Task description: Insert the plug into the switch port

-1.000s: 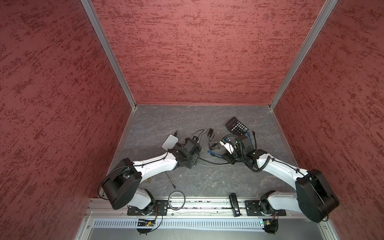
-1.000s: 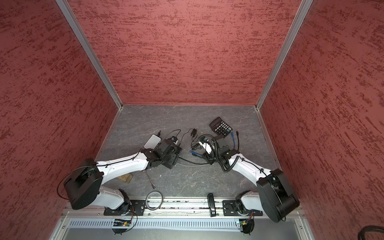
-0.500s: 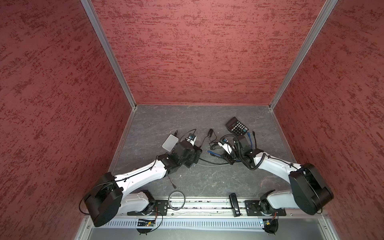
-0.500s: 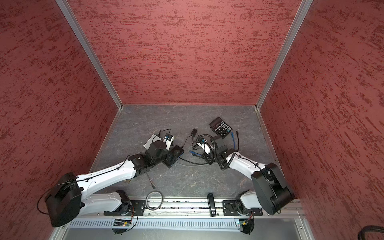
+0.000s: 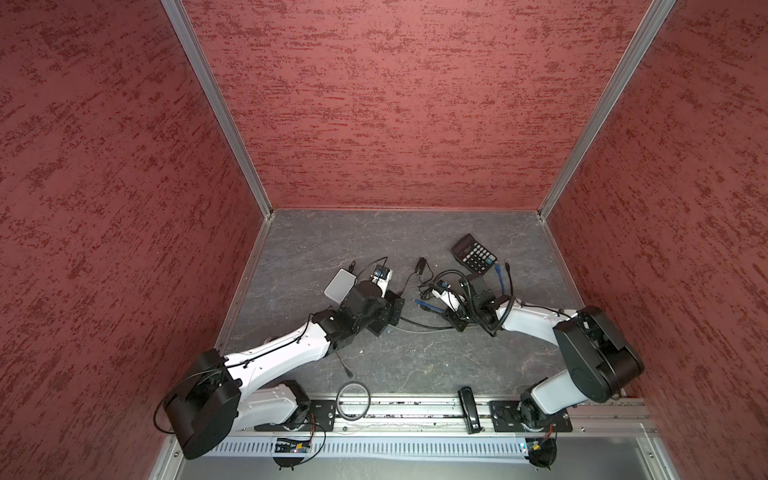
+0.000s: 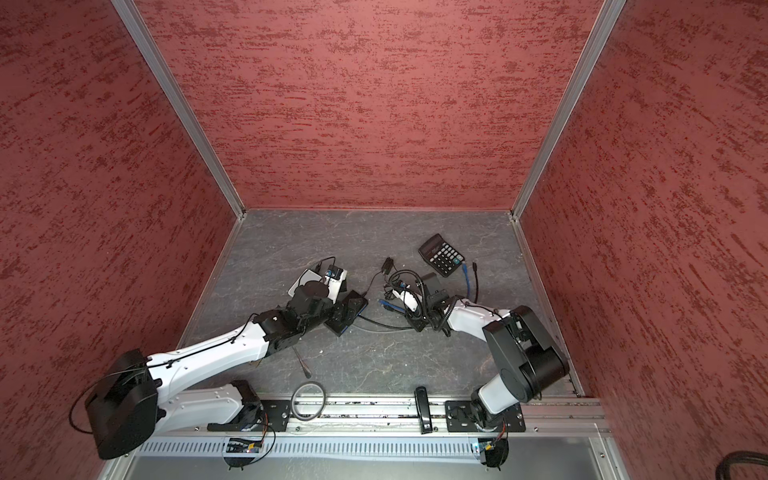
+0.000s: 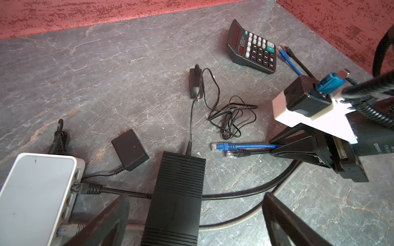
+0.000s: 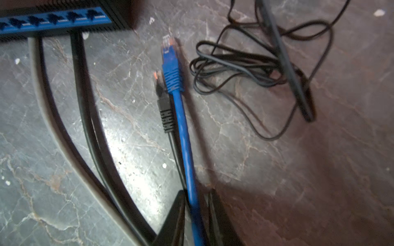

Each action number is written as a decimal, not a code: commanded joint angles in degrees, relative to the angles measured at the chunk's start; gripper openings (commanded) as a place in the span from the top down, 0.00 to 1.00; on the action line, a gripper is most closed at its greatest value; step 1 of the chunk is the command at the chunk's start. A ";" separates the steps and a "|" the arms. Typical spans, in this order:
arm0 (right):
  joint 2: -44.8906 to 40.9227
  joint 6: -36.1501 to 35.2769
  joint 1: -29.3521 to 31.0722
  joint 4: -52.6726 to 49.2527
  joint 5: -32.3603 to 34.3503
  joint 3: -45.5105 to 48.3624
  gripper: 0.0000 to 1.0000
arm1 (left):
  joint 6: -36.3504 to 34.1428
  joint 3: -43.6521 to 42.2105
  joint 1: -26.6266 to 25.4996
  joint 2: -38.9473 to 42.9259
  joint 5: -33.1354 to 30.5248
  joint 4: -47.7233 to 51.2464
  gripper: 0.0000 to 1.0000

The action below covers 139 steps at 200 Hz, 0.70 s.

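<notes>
The black ribbed switch (image 7: 177, 196) lies under my left gripper (image 7: 195, 197), whose jaws stand wide open on either side of it without touching. Its blue port face (image 8: 53, 20) shows in the right wrist view, with thick black and grey cables leaving it. The blue plug (image 8: 170, 64) lies on the floor a short way from the ports, with a black plug (image 8: 162, 102) beside it. My right gripper (image 8: 197, 217) is closing on the blue cable behind the plug. Both top views show the switch (image 6: 347, 313), the blue plug (image 5: 419, 303) and the right gripper (image 5: 453, 319).
A white box (image 7: 32, 191) with cables plugged in sits beside the black switch. Two black power adapters (image 7: 130, 150) (image 7: 194, 85) and a tangled thin cord (image 7: 230, 119) lie behind. A calculator (image 5: 473, 253) lies at the back right. Red walls close in all round.
The left gripper's jaws have opened wider over the black switch and the left arm has shifted. The right gripper's jaws have closed in on the blue cable.
</notes>
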<state>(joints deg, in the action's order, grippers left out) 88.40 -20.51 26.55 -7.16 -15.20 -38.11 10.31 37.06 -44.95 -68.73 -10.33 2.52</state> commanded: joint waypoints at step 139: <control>-9.41 -4.95 0.16 0.31 -6.14 -0.15 0.98 | -13.20 -3.53 0.42 0.41 0.36 -7.77 0.00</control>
<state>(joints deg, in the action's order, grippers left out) 83.61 -22.61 26.57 -6.90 -16.62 -38.09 4.16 34.61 -44.69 -69.89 -9.91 -1.58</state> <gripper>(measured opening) 0.072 0.996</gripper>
